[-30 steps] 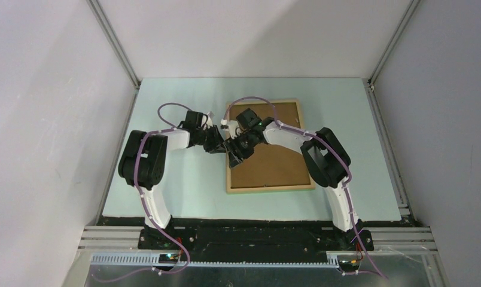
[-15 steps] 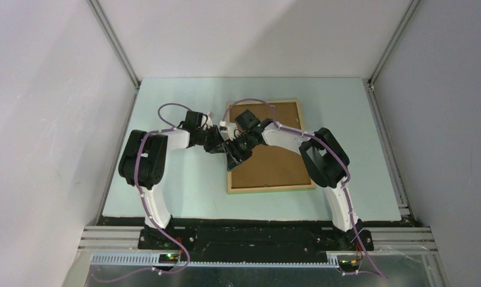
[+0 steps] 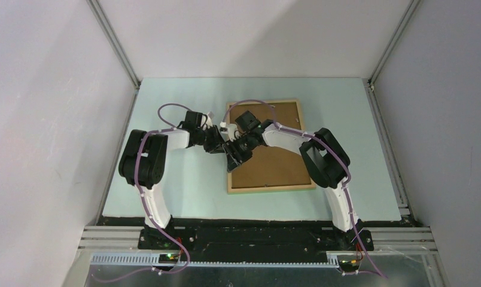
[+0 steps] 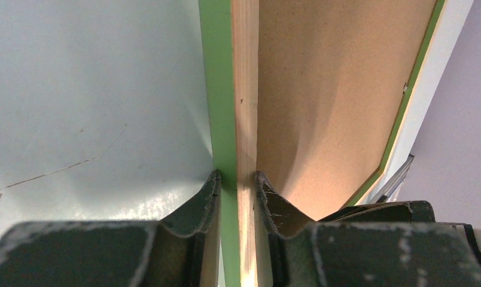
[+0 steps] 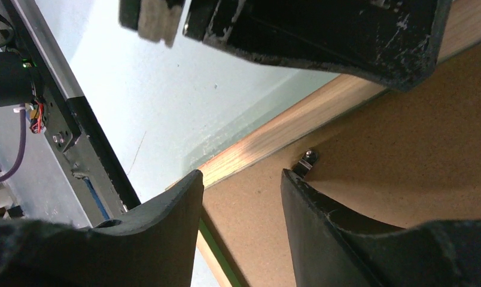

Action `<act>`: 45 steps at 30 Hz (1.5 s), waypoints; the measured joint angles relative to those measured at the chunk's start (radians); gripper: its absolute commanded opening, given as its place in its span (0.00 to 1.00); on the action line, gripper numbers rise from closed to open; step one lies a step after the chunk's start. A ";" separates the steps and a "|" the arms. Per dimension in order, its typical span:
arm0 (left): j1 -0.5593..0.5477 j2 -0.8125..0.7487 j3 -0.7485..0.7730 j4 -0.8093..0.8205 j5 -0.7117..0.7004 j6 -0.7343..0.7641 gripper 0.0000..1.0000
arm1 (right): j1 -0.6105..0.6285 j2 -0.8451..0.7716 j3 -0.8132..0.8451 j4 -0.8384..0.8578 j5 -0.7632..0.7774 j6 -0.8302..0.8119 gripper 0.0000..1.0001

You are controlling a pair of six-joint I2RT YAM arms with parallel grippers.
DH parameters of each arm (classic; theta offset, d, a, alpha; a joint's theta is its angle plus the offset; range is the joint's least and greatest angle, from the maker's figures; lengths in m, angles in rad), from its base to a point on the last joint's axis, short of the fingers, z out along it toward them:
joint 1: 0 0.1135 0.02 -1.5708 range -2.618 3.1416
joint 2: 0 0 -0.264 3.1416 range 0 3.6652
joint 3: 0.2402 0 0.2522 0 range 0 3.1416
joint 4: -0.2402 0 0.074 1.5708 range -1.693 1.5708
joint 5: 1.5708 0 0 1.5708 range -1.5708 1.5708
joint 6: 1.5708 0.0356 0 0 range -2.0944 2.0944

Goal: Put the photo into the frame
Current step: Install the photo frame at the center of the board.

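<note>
Top external, right gripper [image 3: 233,159] nudged left, left gripper [image 4: 237,179] still clamps frame [image 3: 271,188]

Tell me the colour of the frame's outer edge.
Green; the frame shows it best in the left wrist view.

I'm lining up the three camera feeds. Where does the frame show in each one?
Top external: the frame lies back-up mid-table, under both grippers.
Left wrist: the frame runs edge-on up the centre, pinched by the left gripper.
Right wrist: its wooden rail crosses diagonally beyond the open right gripper.
Shared landmark: the brown backing board.
</note>
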 measured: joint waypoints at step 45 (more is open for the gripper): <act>0.013 0.015 0.000 0.013 0.041 -0.001 0.00 | -0.014 0.013 0.013 0.005 -0.013 -0.008 0.55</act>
